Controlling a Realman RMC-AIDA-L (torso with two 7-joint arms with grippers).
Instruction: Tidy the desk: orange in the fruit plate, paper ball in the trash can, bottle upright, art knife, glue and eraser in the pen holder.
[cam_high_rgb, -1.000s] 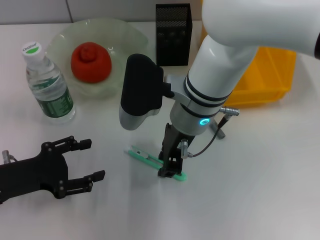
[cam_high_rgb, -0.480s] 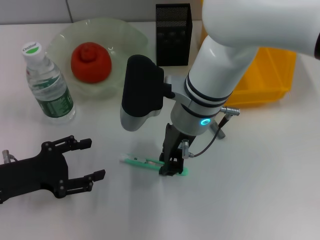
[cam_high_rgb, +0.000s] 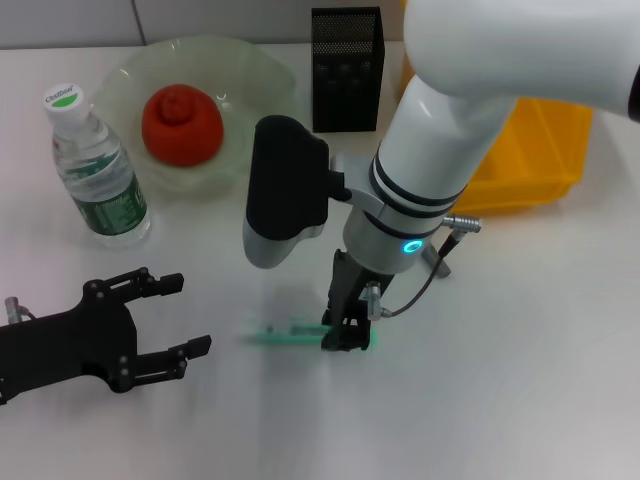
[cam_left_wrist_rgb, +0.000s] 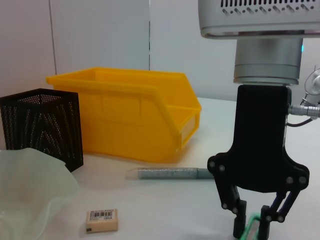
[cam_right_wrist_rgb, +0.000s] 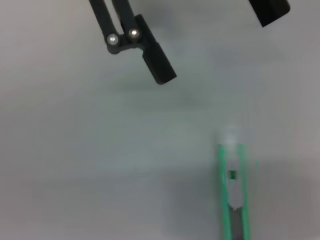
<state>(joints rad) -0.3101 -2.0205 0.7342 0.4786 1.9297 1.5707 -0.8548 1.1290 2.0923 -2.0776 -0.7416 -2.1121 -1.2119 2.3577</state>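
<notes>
My right gripper (cam_high_rgb: 347, 336) is shut on one end of the green art knife (cam_high_rgb: 285, 333), holding it low over the table at centre; the knife also shows in the right wrist view (cam_right_wrist_rgb: 232, 195). The left wrist view shows this gripper (cam_left_wrist_rgb: 252, 231) too. My left gripper (cam_high_rgb: 185, 316) is open and empty at the front left. The orange (cam_high_rgb: 181, 123) lies in the fruit plate (cam_high_rgb: 255, 80). The bottle (cam_high_rgb: 95, 170) stands upright. The black mesh pen holder (cam_high_rgb: 346, 68) stands at the back. The glue stick (cam_left_wrist_rgb: 170, 173) and the eraser (cam_left_wrist_rgb: 102, 220) lie on the table. The paper ball is out of view.
A yellow bin (cam_high_rgb: 535, 150) stands at the back right, next to the pen holder; it also shows in the left wrist view (cam_left_wrist_rgb: 135, 115). The right arm's wrist hides the table behind the knife in the head view.
The knife's free end has swung round from slanting to level across the table while held. My right gripper has closed slightly further. The left arm has barely moved.
</notes>
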